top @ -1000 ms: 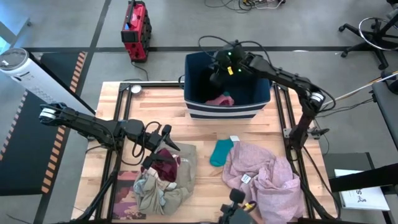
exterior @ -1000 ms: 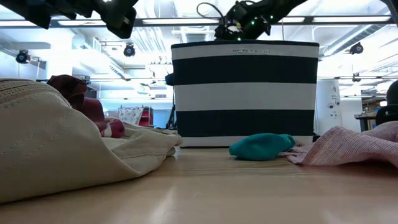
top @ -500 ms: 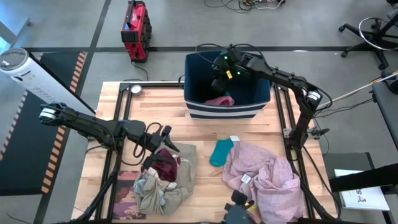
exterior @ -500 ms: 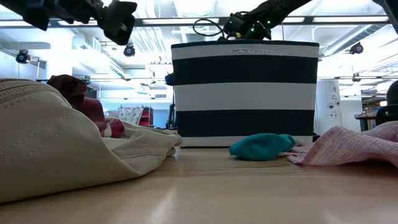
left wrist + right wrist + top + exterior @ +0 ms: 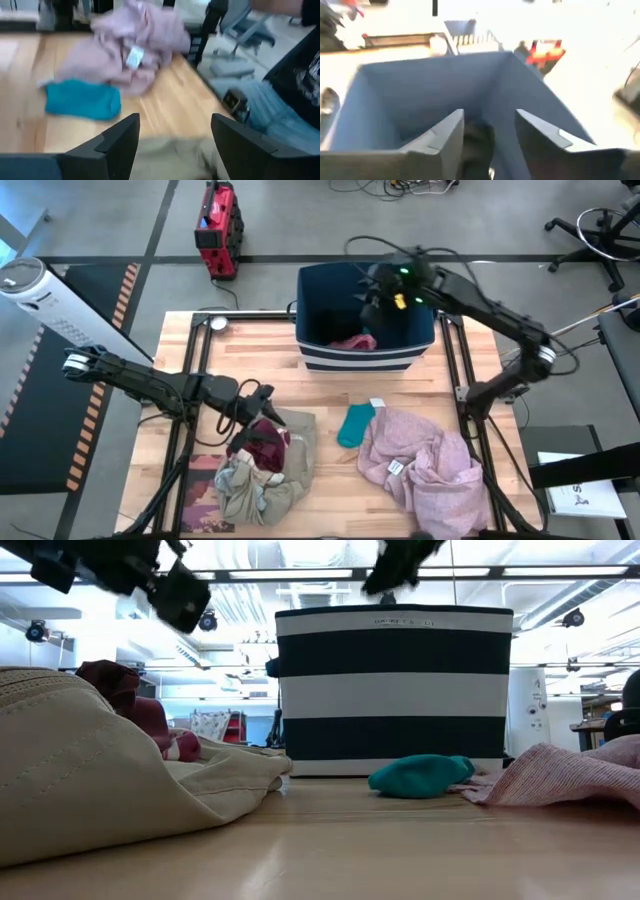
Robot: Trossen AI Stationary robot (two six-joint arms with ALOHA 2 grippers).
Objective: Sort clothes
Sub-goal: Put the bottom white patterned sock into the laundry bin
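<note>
A pile of clothes, with a maroon garment (image 5: 264, 444) on khaki-beige cloth (image 5: 300, 442) and grey-green cloth (image 5: 240, 480), lies at the table's near left. My left gripper (image 5: 264, 404) hangs open above the pile's far edge, touching nothing; its wrist view shows khaki cloth (image 5: 170, 157) below the fingers. A small teal garment (image 5: 355, 424) and a large lilac-pink one (image 5: 425, 462) lie flat at the near right. My right gripper (image 5: 374, 298) stands open over the striped bin (image 5: 365, 360), where a pink garment (image 5: 355, 340) lies. A dark shape (image 5: 477, 142) shows low in the bin.
A flat book with a pinkish cover (image 5: 203, 502) lies at the near left corner, partly under the pile. The bin stands at the table's far edge. A person's legs (image 5: 280, 115) show beyond the table's near side. Bare wood lies between the bin and the garments.
My right gripper has risen above the bin and gone toward the table's right edge, fast enough to blur. My left gripper has tipped a little downward toward the pile. The garments on the table have kept their places.
</note>
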